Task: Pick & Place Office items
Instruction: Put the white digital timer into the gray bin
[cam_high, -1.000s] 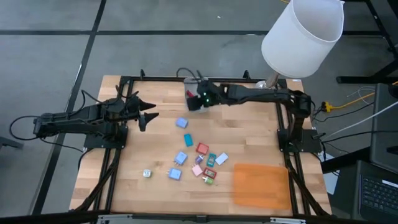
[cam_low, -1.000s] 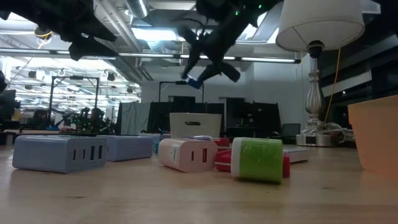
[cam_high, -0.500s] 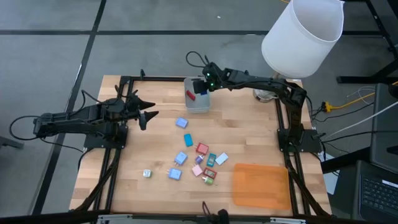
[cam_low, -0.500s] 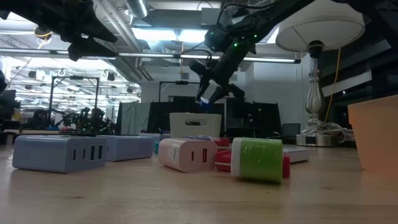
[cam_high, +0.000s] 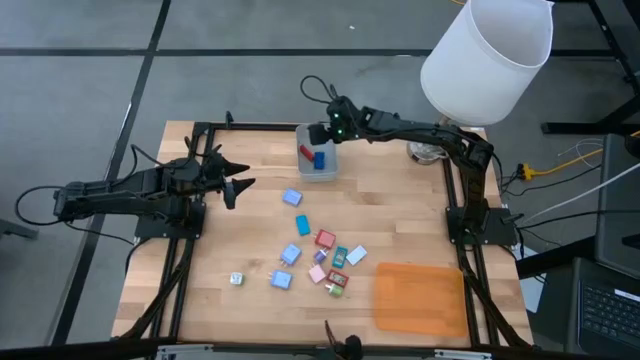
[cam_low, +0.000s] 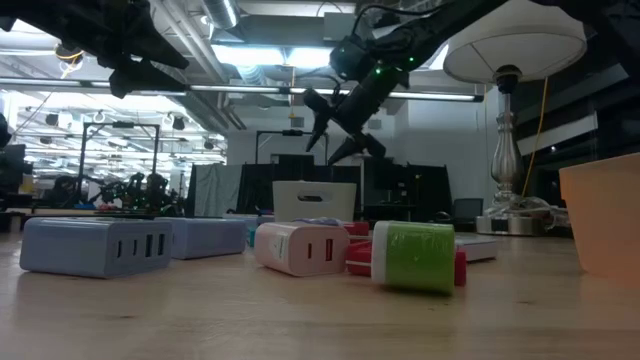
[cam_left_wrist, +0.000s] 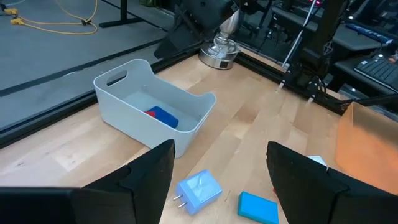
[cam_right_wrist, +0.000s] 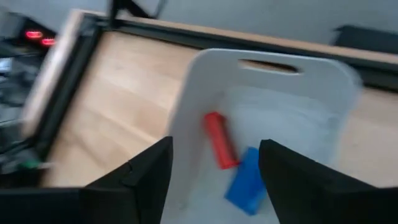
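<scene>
The grey bin (cam_high: 317, 170) stands at the far middle of the table. A blue piece (cam_right_wrist: 245, 180) and a red piece (cam_right_wrist: 219, 140) lie on its floor. My right gripper (cam_high: 322, 137) hangs open just above the bin's far rim, with nothing between its fingers (cam_low: 326, 146). The other office items (cam_high: 320, 255) lie scattered on the wood at the table's middle, among them a blue plug block (cam_left_wrist: 198, 188) and a teal block (cam_left_wrist: 258, 207). My left gripper (cam_high: 238, 185) waits open above the table's left side, pointing at them.
An orange bin stands at the near right corner. A lamp with a white shade (cam_high: 488, 55) stands on its base (cam_high: 425, 152) at the far right. A small white piece (cam_high: 236, 279) lies apart at the near left. Black frame rails run along the table's edges.
My right gripper has moved toward the far edge across the bin, sinking a little, and has opened. The blue piece it carried has dropped into the bin and lies beside the red one.
</scene>
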